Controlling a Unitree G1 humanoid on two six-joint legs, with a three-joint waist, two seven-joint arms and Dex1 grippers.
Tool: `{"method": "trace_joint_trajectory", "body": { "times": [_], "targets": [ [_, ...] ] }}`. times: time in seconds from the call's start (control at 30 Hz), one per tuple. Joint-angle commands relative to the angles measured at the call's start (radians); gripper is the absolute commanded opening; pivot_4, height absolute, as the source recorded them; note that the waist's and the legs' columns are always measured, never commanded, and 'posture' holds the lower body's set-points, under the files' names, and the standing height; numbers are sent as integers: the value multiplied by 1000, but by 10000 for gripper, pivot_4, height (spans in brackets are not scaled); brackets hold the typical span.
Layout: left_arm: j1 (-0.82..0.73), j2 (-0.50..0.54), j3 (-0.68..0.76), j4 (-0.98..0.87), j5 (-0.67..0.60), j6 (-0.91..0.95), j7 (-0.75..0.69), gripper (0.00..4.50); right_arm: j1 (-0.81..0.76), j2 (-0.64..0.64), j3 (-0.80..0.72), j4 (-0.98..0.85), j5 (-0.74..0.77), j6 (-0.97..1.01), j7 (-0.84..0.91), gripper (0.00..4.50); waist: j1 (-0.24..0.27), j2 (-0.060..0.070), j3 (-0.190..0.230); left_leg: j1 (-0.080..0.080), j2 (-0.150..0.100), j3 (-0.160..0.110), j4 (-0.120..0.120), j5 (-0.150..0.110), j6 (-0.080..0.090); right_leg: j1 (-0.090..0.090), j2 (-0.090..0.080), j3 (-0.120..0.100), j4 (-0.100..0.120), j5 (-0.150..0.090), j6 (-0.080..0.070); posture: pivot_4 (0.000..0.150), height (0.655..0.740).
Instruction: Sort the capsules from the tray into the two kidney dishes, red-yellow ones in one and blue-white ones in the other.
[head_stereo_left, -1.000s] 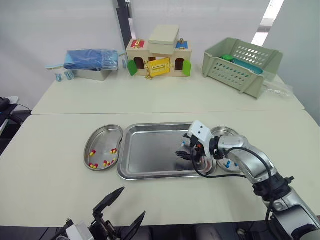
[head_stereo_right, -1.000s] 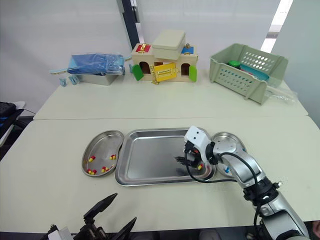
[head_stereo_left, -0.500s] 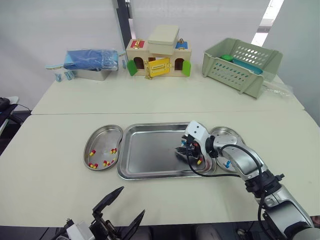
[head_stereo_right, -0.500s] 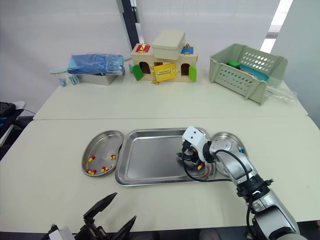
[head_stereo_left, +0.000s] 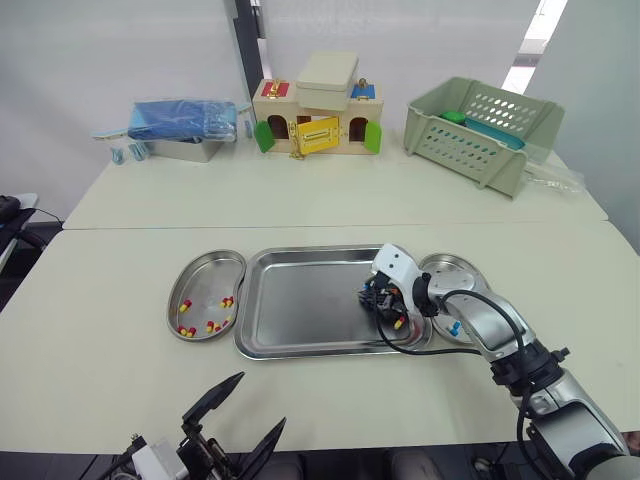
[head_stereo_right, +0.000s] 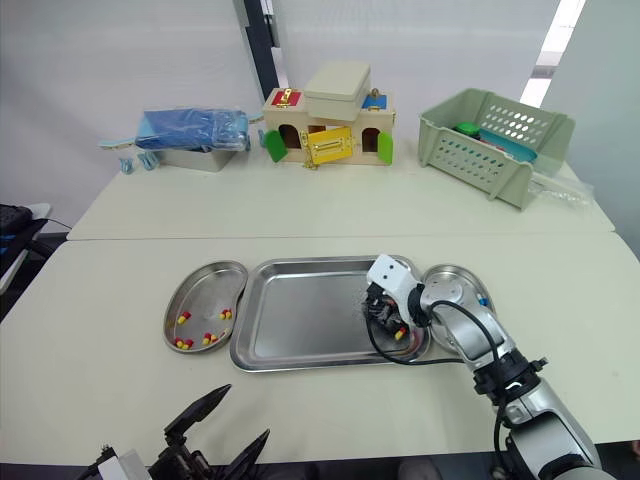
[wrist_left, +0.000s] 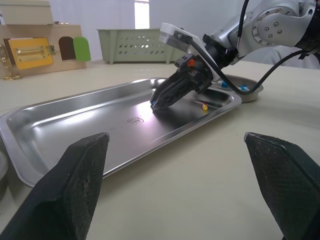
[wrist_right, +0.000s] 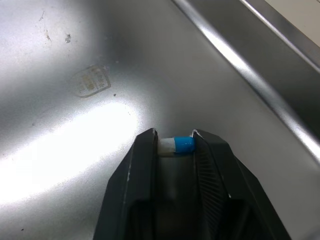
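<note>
Capsule, in right gripper, perhaps touching tray

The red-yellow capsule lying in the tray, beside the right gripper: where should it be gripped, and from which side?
Grip the red-yellow capsule across its middle, from straight above: it lies flat on the tray floor near the right wall, so a sideways approach would likely hit the rim. The right gripper, shut on a blue-white capsule, must probably empty first.

Silver arm, looping black cable, white wrist housing, black pincer
</note>
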Motion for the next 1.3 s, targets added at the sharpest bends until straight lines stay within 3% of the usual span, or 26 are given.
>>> {"method": "trace_joint_trajectory", "body": {
  "times": [0.03,0.37,0.67,0.8,1.27,1.3],
  "targets": [
    [6,16,0,-8,-8,-21,2,45000,17,0,12,-8,-10,20,3,7231,0,0,0,0,0,0,0,0,0,0,0,0,0,0,0,1500,7400],
    [-4,43,-11,-5,-15,-30,-20,45000,45,-24,-60,-80,32,-65,28,7231,1,0,0,0,0,0,0,0,0,0,0,0,0,0,0,1500,7400],
    [-77,126,-44,5,-62,-32,-128,45000,271,-303,-363,-342,241,-124,228,7231,23,0,1,-1,0,0,0,0,0,1,0,-1,-1,0,0,1500,7400],
    [-115,168,-66,-2,-92,-2,-180,45000,386,-390,-480,-357,274,-123,239,7231,20,0,1,-1,0,0,0,0,0,1,0,-1,-1,0,0,1500,7400],
    [-204,191,-56,26,-130,55,-251,45000,471,-414,-511,-302,262,-136,158,7231,20,0,1,0,0,0,0,0,0,1,0,0,-1,0,0,1500,7400],
    [-203,191,-56,27,-130,55,-252,45000,478,-419,-507,-303,263,-133,161,10602,20,0,1,0,0,0,0,0,0,1,0,0,-1,0,0,1500,7400]
  ]
}}
